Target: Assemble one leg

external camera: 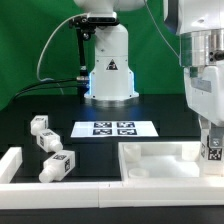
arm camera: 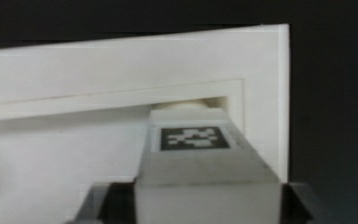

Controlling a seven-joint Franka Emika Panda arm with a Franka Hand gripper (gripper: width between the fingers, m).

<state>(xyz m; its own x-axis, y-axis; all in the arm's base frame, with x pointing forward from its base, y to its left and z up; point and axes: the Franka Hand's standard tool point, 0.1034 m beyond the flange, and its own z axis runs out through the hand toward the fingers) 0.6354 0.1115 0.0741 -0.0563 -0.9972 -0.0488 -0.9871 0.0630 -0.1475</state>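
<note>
My gripper is at the exterior view's right, shut on a leg, a chunky white peg with a black-and-white tag. It holds the leg upright over the right corner of the large white tray-like panel. In the wrist view the leg sits between my dark fingers, its far end at the panel's inner corner, by a rounded recess. I cannot tell whether the leg touches the panel.
Three look-alike legs lie at the exterior view's left on the black table. The marker board lies in the middle. The robot base stands behind it. A white rail runs along the front left.
</note>
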